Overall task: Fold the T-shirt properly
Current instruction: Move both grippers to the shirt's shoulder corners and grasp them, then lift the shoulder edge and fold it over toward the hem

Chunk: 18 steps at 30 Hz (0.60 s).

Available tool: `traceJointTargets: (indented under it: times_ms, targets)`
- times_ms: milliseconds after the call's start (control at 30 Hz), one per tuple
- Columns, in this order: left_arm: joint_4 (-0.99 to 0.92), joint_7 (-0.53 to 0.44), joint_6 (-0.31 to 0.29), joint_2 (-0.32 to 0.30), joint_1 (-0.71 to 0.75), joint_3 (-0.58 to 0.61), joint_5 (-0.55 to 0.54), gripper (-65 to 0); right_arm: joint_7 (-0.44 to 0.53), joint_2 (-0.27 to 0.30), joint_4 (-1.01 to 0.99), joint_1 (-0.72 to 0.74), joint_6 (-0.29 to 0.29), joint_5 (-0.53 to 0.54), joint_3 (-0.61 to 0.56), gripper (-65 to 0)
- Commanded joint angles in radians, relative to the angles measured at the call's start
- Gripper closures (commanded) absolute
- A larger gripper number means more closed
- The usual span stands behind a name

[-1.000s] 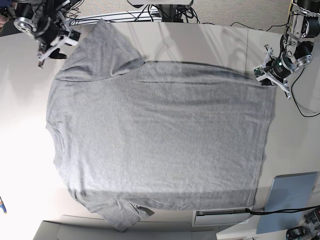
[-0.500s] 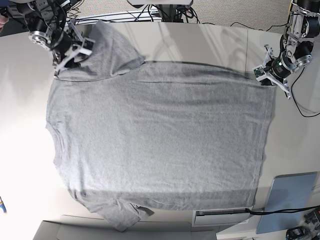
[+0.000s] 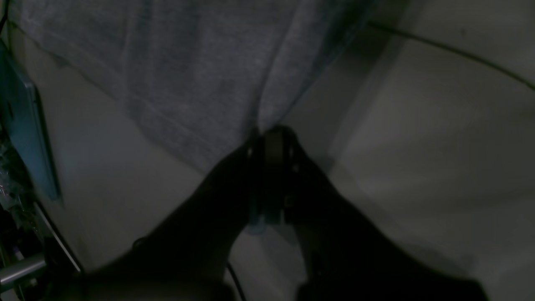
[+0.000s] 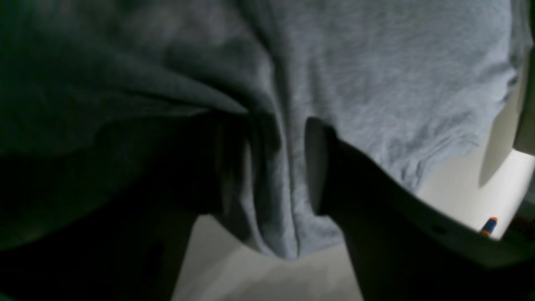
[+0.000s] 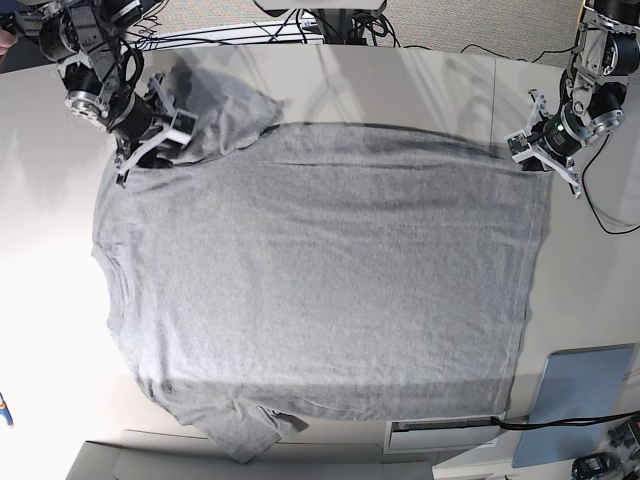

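The heather-grey T-shirt [image 5: 320,270] lies flat on the table, plain side up, neck at the left. My right gripper [image 5: 150,150] is down on the far left shoulder by the sleeve. In the right wrist view its jaws [image 4: 271,167] stand apart with a bunched fold of the shirt [image 4: 376,62] between them. My left gripper [image 5: 527,155] is at the far right hem corner. In the left wrist view it [image 3: 271,133] is shut, with the shirt's [image 3: 188,62] corner drawn up to its tips.
A blue-grey board [image 5: 580,400] lies at the near right, also in the left wrist view [image 3: 21,125]. A white box [image 5: 445,435] sits by the near hem. A black cable [image 5: 610,220] runs at the right edge. A pen tip [image 4: 488,225] lies at the left.
My right gripper has moved from off the table's far left corner down onto the shoulder and sleeve, bunching the sleeve. The left gripper has not moved.
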Motion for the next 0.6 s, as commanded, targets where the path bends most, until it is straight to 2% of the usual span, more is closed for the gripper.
traceJointTargets:
  times_ms: [0,133,200,333,467,567]
  targets:
    - [-0.02,0.065,-0.08,-0.003,0.023,0.016,0.037,0.0,-0.077,0.004,-0.034,-0.022,0.069,-0.029,-0.013,-22.0]
    - [-0.02,0.064,-0.081,-0.003,0.024,0.016,0.027,0.0,-0.099,0.004,-0.031,-0.022,0.069,-0.024,-0.013,-0.7]
    - [-0.02,0.065,-0.08,-0.004,0.024,0.016,-0.01,0.0,-0.166,0.004,-0.01,-0.023,0.069,0.024,-0.013,0.0]
    - [-0.018,0.075,-0.081,-0.031,0.024,0.016,-0.156,0.0,-0.36,0.024,0.105,-0.039,0.057,0.195,-0.013,0.0]
    - [0.036,0.196,-0.08,-0.079,0.052,0.015,-0.296,0.0,-0.444,0.083,0.228,-0.09,0.029,0.209,0.007,0.0]
    - [0.112,0.243,-0.065,-0.115,0.117,0.015,-0.34,0.0,-0.463,0.116,0.268,-0.157,0.028,0.208,0.034,0.0]
